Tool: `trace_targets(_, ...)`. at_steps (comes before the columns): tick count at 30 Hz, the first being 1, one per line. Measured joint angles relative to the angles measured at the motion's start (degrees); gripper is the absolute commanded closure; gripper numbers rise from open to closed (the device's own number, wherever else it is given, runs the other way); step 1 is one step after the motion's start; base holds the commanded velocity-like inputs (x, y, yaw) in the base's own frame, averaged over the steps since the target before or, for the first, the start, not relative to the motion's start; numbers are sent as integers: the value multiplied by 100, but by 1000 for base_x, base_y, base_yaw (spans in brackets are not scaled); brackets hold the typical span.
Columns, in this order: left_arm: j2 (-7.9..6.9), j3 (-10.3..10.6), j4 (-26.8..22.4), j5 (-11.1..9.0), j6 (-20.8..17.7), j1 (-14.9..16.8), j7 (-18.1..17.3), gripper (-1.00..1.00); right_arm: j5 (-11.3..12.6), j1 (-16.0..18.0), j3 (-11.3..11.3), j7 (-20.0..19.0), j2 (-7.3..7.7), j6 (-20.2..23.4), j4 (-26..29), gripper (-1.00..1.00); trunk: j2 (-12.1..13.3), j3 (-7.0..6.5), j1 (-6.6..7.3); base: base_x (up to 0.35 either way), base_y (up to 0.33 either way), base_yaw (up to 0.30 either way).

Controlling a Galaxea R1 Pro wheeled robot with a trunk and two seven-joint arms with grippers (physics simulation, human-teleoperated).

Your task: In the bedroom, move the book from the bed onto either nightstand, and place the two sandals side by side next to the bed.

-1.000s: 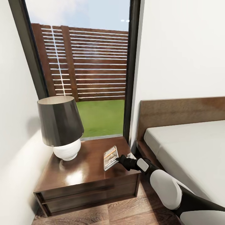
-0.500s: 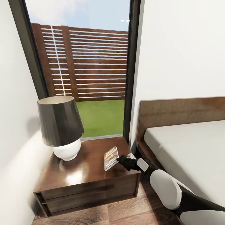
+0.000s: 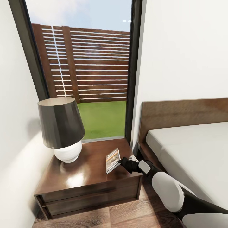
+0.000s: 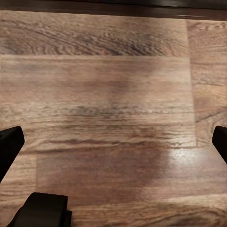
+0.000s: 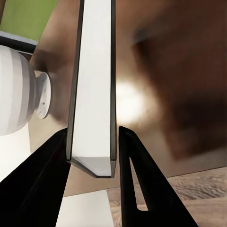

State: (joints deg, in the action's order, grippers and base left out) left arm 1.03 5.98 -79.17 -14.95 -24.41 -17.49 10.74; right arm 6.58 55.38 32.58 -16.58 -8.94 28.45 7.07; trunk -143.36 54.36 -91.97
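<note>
The right gripper (image 3: pixel 120 162) is closed on the near right edge of the book (image 3: pixel 112 160), its two dark fingers (image 5: pixel 47 179) pressed against the thin paperback's two faces in the right wrist view, so the book is pinched edge-on between them. The book sits over the right part of the nightstand (image 3: pixel 82 177), seemingly tilted with its far end low towards the wood; whether it already touches the top cannot be told. The left gripper (image 4: pixel 113 142) hangs wide open with nothing in it, above the plank floor (image 4: pixel 104 94). The main risk appears to be letting go while the book is tilted or too close to the right edge, since it could slide off into the narrow gap between nightstand and bed (image 3: pixel 190 148). A second risk is pushing too far left, where the lamp (image 3: pixel 61 129) stands on the far left of the top and could be knocked. Open room lies in the middle and near part of the top, between lamp and book; the wall bounds the left and the window (image 3: pixel 85 63) the far side, so the arm can only retreat near and right
</note>
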Motion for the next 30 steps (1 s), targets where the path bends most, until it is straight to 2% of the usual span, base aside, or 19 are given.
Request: trace_targets(30,-6,0,-6,0,-1,0,0,-100,-1,35,2,243,-10,-17,2,100,0,0,0,0,0,0)
